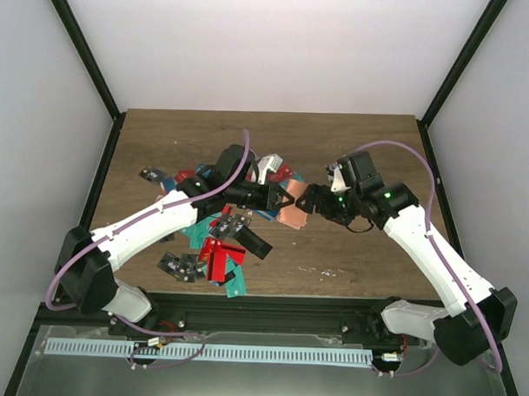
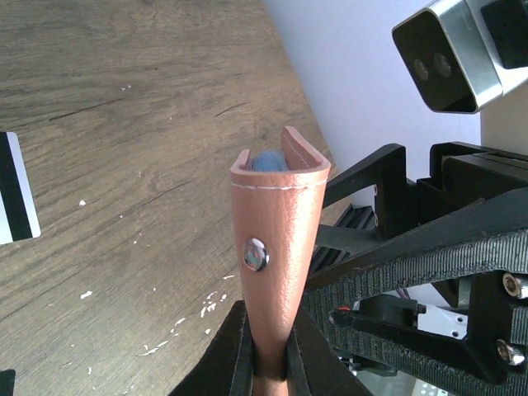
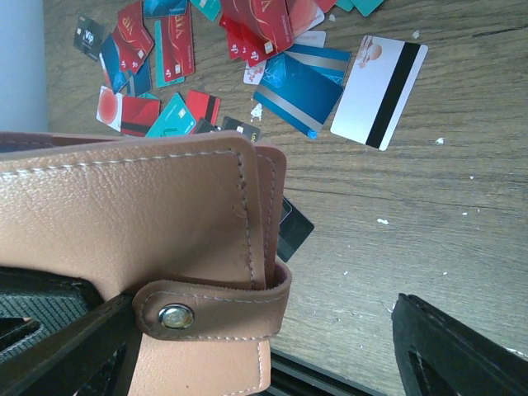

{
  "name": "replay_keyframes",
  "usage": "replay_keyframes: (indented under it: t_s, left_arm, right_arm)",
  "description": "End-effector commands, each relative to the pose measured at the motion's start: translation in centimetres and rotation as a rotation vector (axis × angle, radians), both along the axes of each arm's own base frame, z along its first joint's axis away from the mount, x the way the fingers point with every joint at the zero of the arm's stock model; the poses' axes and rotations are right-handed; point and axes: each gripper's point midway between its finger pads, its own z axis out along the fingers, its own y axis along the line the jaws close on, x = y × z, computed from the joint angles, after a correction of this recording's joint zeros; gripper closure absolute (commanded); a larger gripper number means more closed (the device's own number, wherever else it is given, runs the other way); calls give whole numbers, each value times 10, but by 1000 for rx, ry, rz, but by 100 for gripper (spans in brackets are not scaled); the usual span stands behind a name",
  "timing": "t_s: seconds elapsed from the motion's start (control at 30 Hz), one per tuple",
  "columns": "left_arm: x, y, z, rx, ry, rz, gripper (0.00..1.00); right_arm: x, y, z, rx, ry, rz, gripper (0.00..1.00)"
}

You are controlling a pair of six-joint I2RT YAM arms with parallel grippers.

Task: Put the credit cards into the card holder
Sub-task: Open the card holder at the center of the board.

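Left hand (image 2: 266, 355): clamped on the narrow end of the card holder (image 2: 276, 223), bottom centre of its wrist view, clear of the desk (image 3: 429, 223).
Right hand (image 3: 256, 355): spread wide, gripping nothing, one finger beside the snapped strap (image 3: 206, 313).
Credit cards (image 3: 177, 49): scattered on the desk, upper left of the right wrist view.
Risk: a tug at the strap could twist the card holder out of that thin pinch.
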Motion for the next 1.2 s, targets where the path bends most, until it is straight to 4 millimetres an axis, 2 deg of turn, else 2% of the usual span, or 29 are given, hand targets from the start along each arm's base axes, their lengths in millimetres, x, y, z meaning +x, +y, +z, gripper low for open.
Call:
replay_keyframes:
  t_s: [0.0,0.13,0.2,0.33,0.43,0.5,0.57,0.63,0.77,0.83,0.9,1.0,1.17]
  left_arm:
    - [-4,-13,31,-77,-63,-59,96]
    - [-5,-13,34,-81,-68,-63,96]
    - [-5,-12,37,-79,-75,-64,96]
    - [-7,-7,47,-59,-97,-67,96]
    - [-8,2,56,-43,-128,-58,96]
    - [-4,12,58,-10,-146,-30,96]
    - [0,21,59,16,-159,-6,96]
    - [4,28,58,36,-161,12,96]
    - [3,31,58,41,-153,17,96]
    - [3,32,59,37,-146,22,96]
    - [2,32,60,31,-141,28,96]
    - [1,32,60,20,-130,28,96]
    - [-1,29,57,-1,-110,21,96]
  right_arm:
    - [4,-9,-12,-71,11,-35,16]
    - [6,-17,-26,-124,26,-61,16]
    - [8,-28,-36,-169,38,-86,16]
    - [9,-72,-64,-188,105,-195,16]
    - [8,-109,-76,-157,136,-306,17]
    - [5,-114,-75,-150,143,-325,17]
    - [5,-109,-68,-110,124,-314,17]
    - [9,-96,-51,-30,69,-273,17]
    - [11,-62,5,195,-117,-127,17]
    - [2,-45,31,311,-187,-24,18]
    - [-8,-33,48,400,-222,55,19]
    - [-18,-22,61,487,-235,125,21]
    - [-17,-14,59,475,-208,132,30]
